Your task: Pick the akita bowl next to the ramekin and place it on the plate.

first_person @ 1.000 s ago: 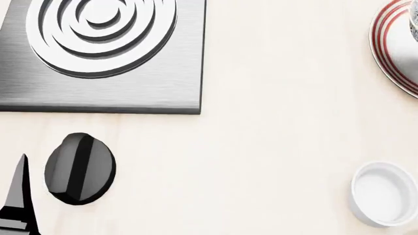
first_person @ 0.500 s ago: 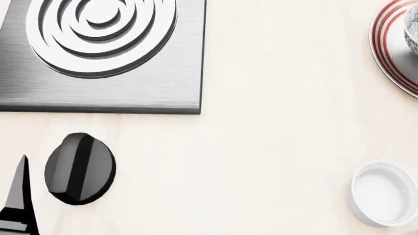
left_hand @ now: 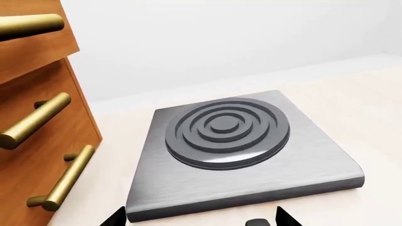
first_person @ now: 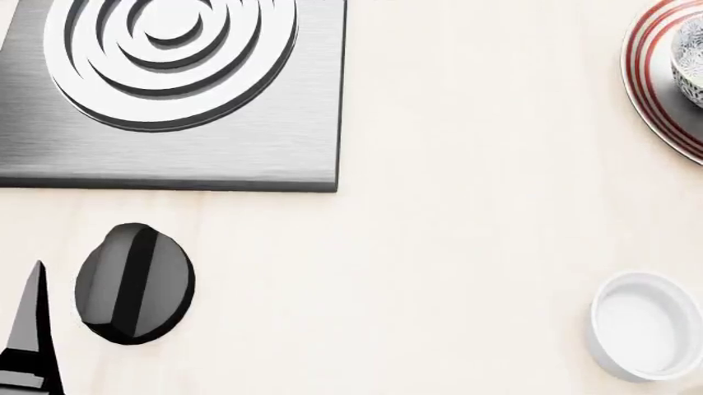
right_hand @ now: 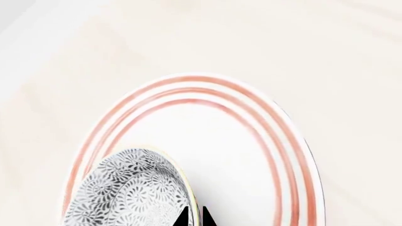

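Note:
The akita bowl (right_hand: 125, 188), grey-and-white flowered, hangs over the near part of the plate (right_hand: 251, 155), a white plate with red rings. My right gripper (right_hand: 195, 217) is shut on the bowl's rim, one fingertip inside the rim and one outside. In the head view only a sliver of the bowl (first_person: 691, 62) shows at the right edge, over the plate (first_person: 657, 90). The ramekin (first_person: 646, 325), plain white, stands at the lower right of the counter. My left gripper (left_hand: 199, 221) is open and holds nothing; one finger (first_person: 28, 329) shows at the lower left.
A steel hob with a ringed burner (first_person: 176, 90) fills the upper left, with a black knob (first_person: 134, 282) in front of it. The left wrist view shows a wooden cabinet with brass handles (left_hand: 37, 120) beside the hob (left_hand: 232, 150).
In the head view the bowl has come further into view at the right edge, lower over the plate. The left arm has not moved.

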Controlling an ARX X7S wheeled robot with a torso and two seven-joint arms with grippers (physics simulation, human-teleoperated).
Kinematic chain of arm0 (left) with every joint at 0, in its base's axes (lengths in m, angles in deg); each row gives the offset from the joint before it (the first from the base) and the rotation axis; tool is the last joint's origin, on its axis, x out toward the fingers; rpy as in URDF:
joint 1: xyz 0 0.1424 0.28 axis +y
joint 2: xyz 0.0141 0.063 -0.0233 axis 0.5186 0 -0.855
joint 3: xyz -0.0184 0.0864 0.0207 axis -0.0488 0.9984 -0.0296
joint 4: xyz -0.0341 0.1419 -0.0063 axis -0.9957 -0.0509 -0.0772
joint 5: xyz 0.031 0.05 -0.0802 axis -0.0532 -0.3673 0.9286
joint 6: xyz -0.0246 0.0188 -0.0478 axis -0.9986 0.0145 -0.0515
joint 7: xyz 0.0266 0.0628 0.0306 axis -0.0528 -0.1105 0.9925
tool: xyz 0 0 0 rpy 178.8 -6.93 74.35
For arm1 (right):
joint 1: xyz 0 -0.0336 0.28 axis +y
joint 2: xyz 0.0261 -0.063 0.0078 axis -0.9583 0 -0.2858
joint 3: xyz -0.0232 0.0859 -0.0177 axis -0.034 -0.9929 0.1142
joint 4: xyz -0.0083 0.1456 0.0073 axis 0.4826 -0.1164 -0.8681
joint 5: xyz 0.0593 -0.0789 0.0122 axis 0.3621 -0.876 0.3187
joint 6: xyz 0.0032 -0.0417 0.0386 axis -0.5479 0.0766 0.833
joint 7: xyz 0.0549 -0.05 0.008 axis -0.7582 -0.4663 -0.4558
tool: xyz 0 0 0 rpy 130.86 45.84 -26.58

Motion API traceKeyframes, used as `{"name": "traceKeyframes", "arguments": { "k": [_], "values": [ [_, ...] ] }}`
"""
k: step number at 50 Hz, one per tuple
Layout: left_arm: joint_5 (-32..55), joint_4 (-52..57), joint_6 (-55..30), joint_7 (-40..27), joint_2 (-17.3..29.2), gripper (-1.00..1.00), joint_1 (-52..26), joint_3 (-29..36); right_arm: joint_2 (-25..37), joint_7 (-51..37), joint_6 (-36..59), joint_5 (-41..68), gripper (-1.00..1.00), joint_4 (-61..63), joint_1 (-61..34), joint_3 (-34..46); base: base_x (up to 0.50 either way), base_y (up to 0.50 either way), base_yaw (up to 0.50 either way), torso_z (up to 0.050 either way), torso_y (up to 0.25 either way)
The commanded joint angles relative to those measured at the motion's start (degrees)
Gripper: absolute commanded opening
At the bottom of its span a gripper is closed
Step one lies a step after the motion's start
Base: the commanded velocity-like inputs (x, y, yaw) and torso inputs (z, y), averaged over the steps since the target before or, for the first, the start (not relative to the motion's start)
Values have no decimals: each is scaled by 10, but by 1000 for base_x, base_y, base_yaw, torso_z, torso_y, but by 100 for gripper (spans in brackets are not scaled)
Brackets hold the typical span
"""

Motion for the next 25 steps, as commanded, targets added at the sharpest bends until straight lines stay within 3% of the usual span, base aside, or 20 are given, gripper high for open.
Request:
{"name": "traceKeyframes", "arguments": {
  "k": [1,21,22,25],
  "values": [
    [2,2,-1,-1,2,100,-1,-1,-2,-1,-20,28,-100,0,-1,35,0,0,0,0,0],
    [6,2,-5,-4,4,100,-5,-1,-5,3,-53,159,-100,0,-3,186,0,0,0,0,0],
    [4,4,-7,-4,4,100,-6,1,-6,5,-54,168,100,0,-4,196,0,0,0,0,0],
    [6,3,-8,-3,2,100,-8,1,-6,16,-55,194,100,0,-8,227,0,0,0,0,0]
  ]
}}
